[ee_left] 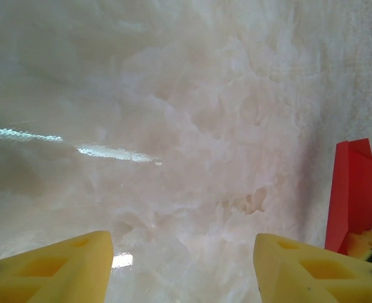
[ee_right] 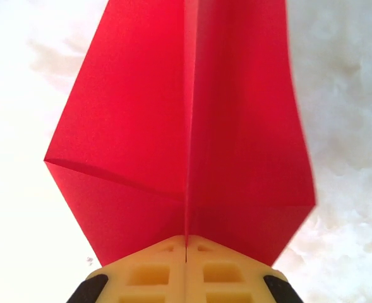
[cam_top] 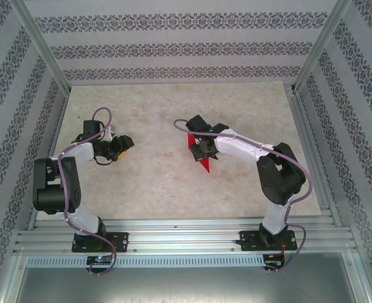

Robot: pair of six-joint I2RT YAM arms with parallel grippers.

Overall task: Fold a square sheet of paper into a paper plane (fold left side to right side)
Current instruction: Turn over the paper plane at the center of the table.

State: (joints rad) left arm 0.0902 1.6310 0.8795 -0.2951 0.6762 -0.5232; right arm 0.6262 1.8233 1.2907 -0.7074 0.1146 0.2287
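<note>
One red paper plane [ee_right: 242, 126] sits pinched in the right hand [ee_right: 186, 243]; the left hand [ee_left: 182, 259] hangs open.

Table [cam_top: 173, 113]: one flat top, pale cream with a cloudy marbled pattern, glossy (streaks of reflected light show in the left wrist view [ee_left: 110, 151]). No marks or damage observed. Metal rails [cam_top: 186, 235] run along the near edge and the right side. One item noted on the surface: a red paper plane [cam_top: 204, 165], right of centre, its layers standing upright [ee_left: 356, 189]. Whether its weight rests on the top cannot be determined.
</note>
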